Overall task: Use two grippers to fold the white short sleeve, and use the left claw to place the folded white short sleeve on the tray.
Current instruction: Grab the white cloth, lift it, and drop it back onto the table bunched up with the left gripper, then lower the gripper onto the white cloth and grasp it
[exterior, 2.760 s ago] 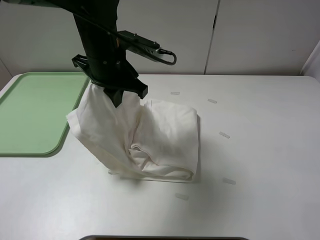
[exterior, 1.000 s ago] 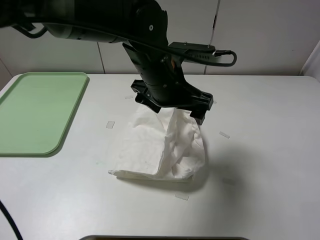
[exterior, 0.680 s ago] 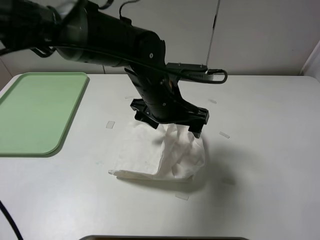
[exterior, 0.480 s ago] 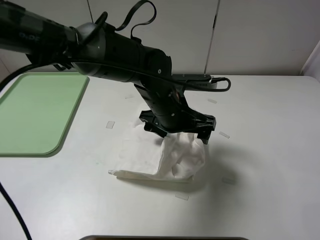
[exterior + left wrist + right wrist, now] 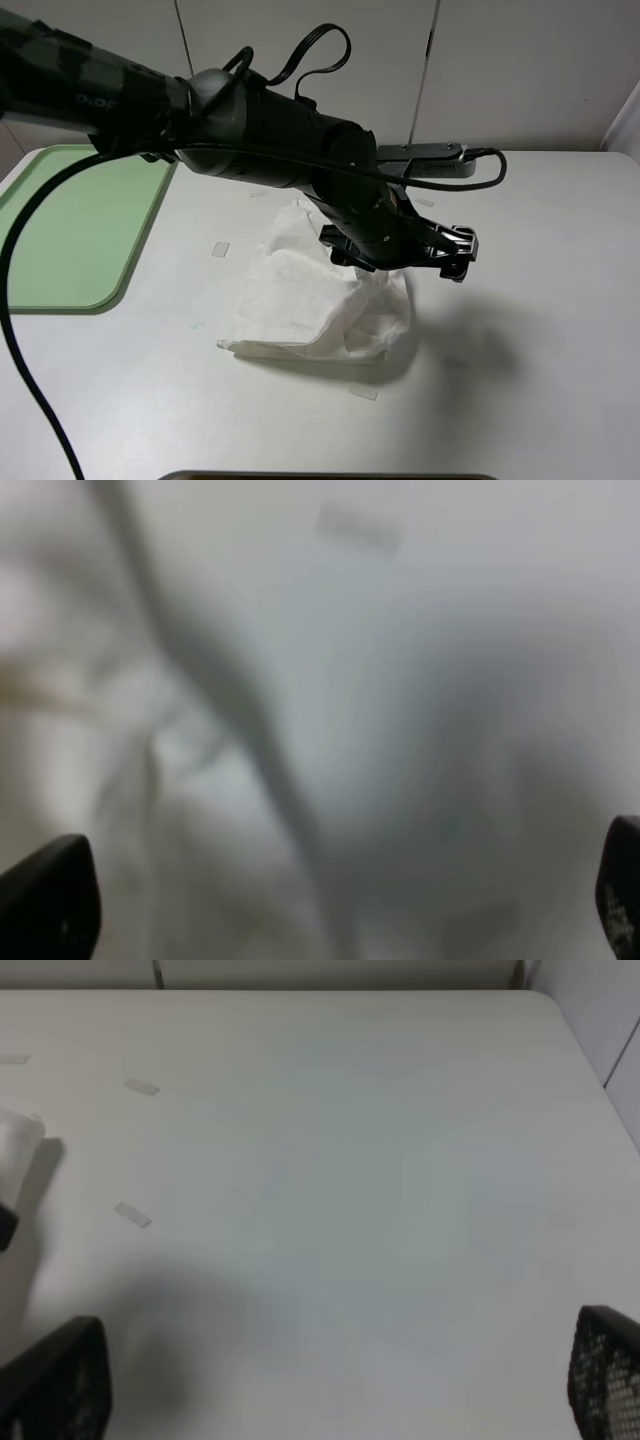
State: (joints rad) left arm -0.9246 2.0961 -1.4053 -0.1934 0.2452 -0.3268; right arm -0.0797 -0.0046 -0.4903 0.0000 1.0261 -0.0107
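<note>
The white short sleeve (image 5: 310, 300) lies in a rumpled, folded heap at the middle of the table. My left gripper (image 5: 400, 262) has reached across and hovers low over its right part, jaws spread wide and holding nothing. In the left wrist view the left gripper (image 5: 335, 900) shows only its two dark fingertips (image 5: 50, 900) at the picture's corners, with blurred white cloth (image 5: 200, 760) close below. My right gripper (image 5: 330, 1380) is open over bare table and is out of the high view. The pale green tray (image 5: 60, 230) sits at the far left with nothing on it.
Small pale tape strips (image 5: 221, 249) dot the white table around the shirt, one near its front edge (image 5: 362, 393) and others in the right wrist view (image 5: 141, 1087). White cabinet doors (image 5: 520, 70) stand behind the table.
The left arm swung the lifted part of the shirt from the left side over to the right, lowered it and let go. The cloth now lies doubled over on the table.
</note>
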